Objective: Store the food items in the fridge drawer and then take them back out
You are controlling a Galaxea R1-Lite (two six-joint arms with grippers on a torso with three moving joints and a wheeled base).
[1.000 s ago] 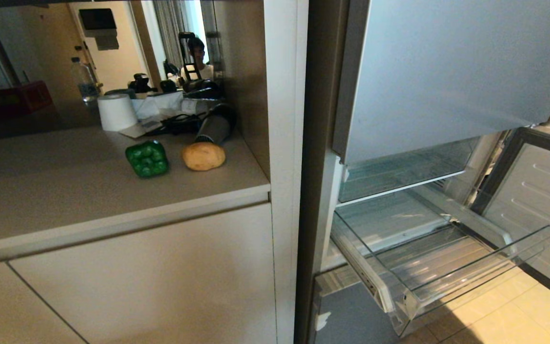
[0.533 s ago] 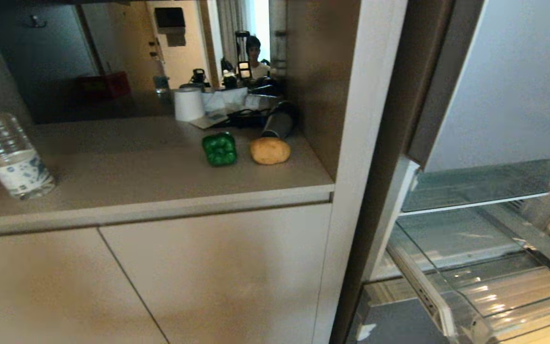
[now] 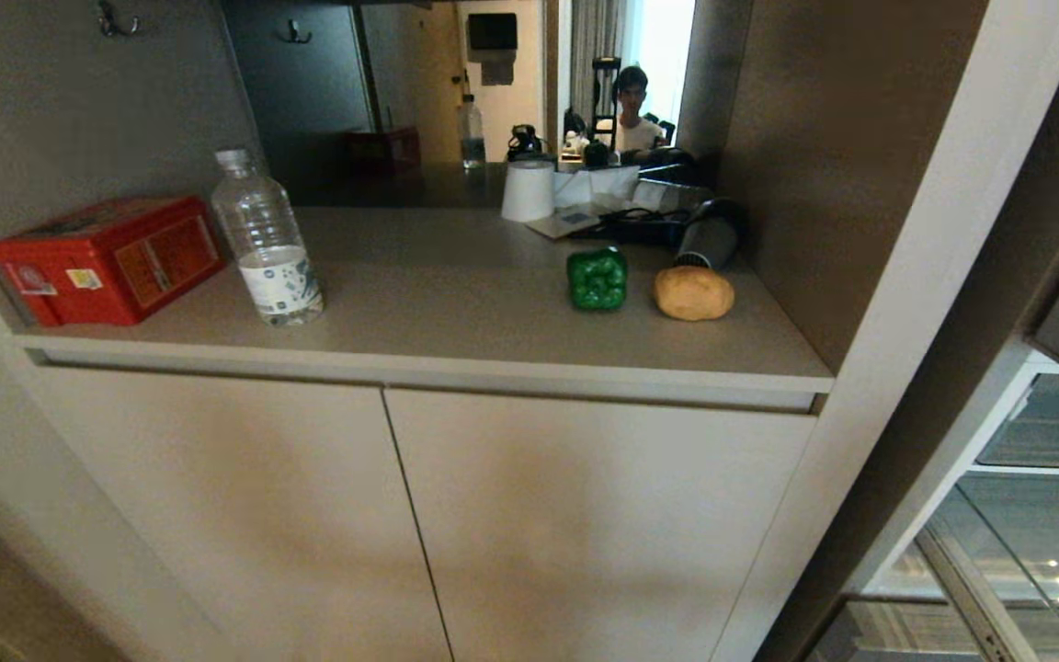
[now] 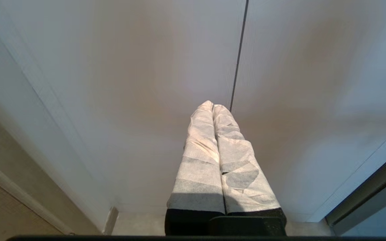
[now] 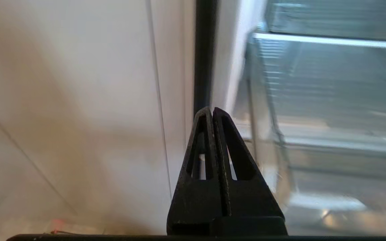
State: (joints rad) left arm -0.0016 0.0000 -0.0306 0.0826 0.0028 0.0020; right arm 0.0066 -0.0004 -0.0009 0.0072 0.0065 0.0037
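We've got the bell pepper (image 3: 597,279) and potato (image 3: 693,293) side by side on the surface (image 3: 456,303), fridge drawer (image 5: 327,110) off right. Our left pincer (image 4: 212,106) and right pincer (image 5: 212,109) are both pressed together, holding nothing, facing cabinet doors.

1. On the desk (image 3: 456,303), the bell pepper (image 3: 597,279) lies just left of the potato (image 3: 693,293).
2. The hair dryer (image 3: 706,241) lies behind the potato.
3. The water bottle (image 3: 266,241) stands right of the box (image 3: 107,259).
4. The paper roll (image 3: 529,191) stands behind the pepper.
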